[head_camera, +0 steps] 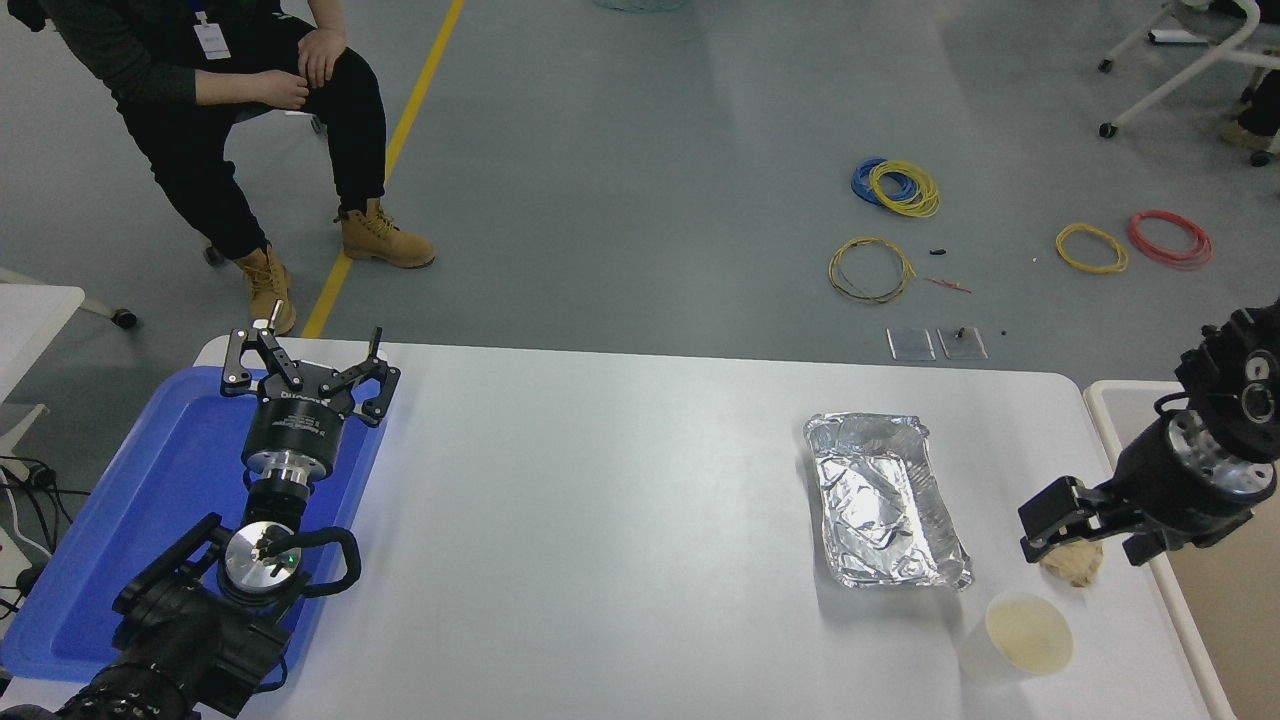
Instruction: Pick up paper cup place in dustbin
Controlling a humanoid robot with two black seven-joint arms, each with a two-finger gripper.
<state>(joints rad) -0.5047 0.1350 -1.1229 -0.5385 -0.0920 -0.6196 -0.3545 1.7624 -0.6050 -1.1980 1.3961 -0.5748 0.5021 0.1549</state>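
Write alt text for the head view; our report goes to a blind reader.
The right pincer hangs over a crumpled paper ball near the white table's right edge. The paper cup stands upright and untouched just nearer the camera, beside a foil tray; the dustbin sits at the right. The left pincer rests open over a blue tray.

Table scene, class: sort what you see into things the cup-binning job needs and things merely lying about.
Needed: paper cup; dustbin; right claw.
Lying about: foil tray; crumpled paper ball; blue tray; parked left claw; wire coils on the floor.
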